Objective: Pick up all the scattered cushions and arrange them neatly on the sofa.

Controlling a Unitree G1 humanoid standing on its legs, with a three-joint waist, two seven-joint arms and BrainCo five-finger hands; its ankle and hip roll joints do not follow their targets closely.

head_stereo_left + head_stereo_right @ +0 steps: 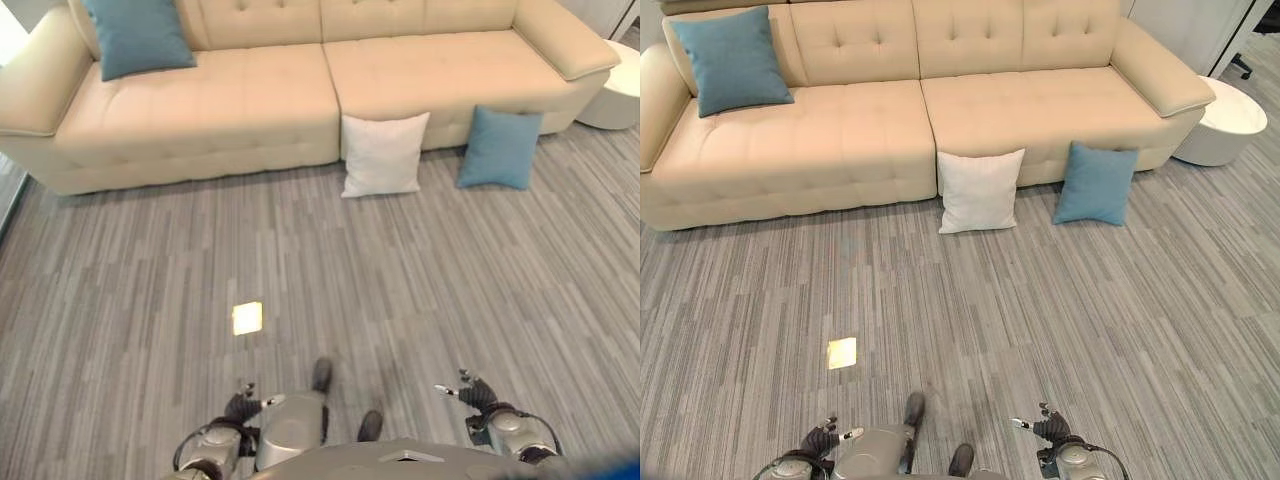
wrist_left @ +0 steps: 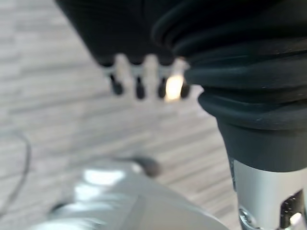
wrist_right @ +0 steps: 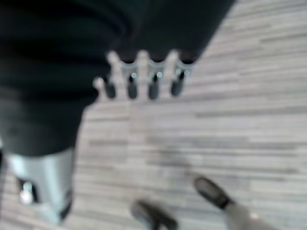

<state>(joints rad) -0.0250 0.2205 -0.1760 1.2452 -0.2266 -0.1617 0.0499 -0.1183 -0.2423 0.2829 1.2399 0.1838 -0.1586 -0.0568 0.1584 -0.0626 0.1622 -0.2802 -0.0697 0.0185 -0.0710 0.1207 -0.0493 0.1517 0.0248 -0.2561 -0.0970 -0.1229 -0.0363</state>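
Observation:
A white cushion (image 1: pixel 980 190) leans upright against the front of the beige sofa (image 1: pixel 840 130), standing on the floor near its middle. Just to the right, a blue cushion (image 1: pixel 1096 184) leans on the sofa front too. A second blue cushion (image 1: pixel 732 60) rests on the seat at the sofa's left end, against the backrest. My left hand (image 1: pixel 824 437) and right hand (image 1: pixel 1050 428) hang low at the bottom of the eye views, far from the cushions. In both wrist views the fingers (image 2: pixel 138 85) (image 3: pixel 144 79) hang straight over the floor, holding nothing.
A round white side table (image 1: pixel 1228 120) stands off the sofa's right end. Grey striped carpet (image 1: pixel 1040 320) stretches between me and the sofa, with a small bright patch of light (image 1: pixel 842 352) on it.

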